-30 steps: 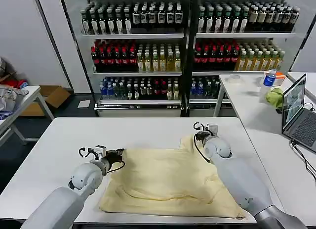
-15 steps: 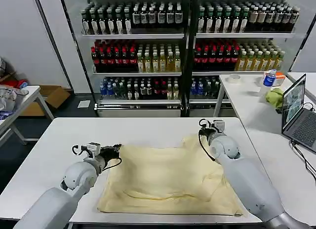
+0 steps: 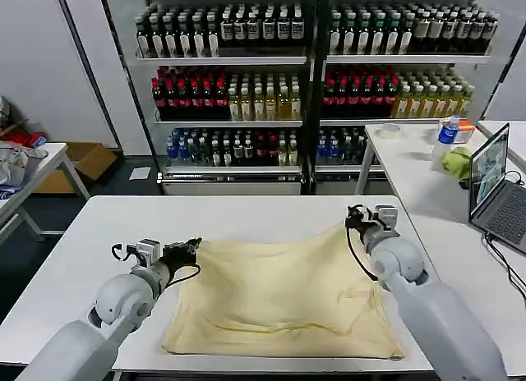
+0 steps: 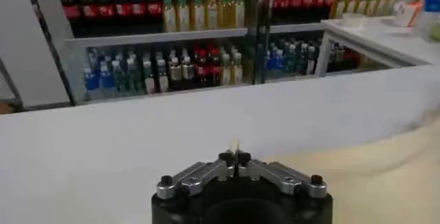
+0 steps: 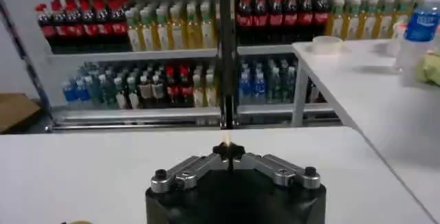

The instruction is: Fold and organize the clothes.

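Observation:
The clothes are one pale cream-yellow T-shirt [image 3: 279,299] lying spread on the white table [image 3: 99,225]. My left gripper [image 3: 191,251] is shut on the shirt's far left corner. My right gripper [image 3: 355,221] is shut on its far right corner, and the far edge sags slack between them. In the left wrist view the left gripper [image 4: 235,157] has its jaws closed with a sliver of cream fabric [image 4: 235,145] sticking out, and more of the shirt [image 4: 392,170] lies beside it. The right wrist view shows the right gripper [image 5: 228,151] closed on a thin strip of fabric [image 5: 227,139].
Shelves of bottles [image 3: 304,94] stand behind the table. A side table on the right holds a laptop [image 3: 493,180], a green cloth [image 3: 457,162] and a blue bottle [image 3: 447,133]. Another table [image 3: 33,172] with fabric items stands at the left.
Both grippers have moved apart, the left one leftward and the right one rightward, pulling the shirt's far edge wider and flatter. Both stay shut on the fabric.

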`<state>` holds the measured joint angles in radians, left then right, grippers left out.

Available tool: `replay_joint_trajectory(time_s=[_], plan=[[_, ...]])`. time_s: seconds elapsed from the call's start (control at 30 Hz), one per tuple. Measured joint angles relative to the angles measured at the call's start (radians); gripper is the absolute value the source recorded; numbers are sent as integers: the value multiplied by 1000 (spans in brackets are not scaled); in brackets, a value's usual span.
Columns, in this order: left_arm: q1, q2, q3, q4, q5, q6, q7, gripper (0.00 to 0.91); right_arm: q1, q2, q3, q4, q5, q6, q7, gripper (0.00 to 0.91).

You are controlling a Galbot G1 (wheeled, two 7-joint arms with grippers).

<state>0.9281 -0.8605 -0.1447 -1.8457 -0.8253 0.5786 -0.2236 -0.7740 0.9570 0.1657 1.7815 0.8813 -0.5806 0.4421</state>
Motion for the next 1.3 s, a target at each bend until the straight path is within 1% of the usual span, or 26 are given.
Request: replay_joint_trajectory(time_s=[0.33, 0.6, 0.87, 1.3], plan=[[99, 29, -59, -94, -11, 0, 4, 10, -183, -77, 113, 175, 17, 0, -7, 0], [204, 43, -121, -173, -11, 0, 13, 10, -327, -120, 213, 285, 21, 0, -14, 0], [309, 57, -186, -242, -15, 0, 25, 10, -455, -148, 303, 379, 28, 0, -12, 0], [443, 65, -255, -314, -15, 1, 30, 10, -639, -176, 400, 480, 28, 0, -17, 0]])
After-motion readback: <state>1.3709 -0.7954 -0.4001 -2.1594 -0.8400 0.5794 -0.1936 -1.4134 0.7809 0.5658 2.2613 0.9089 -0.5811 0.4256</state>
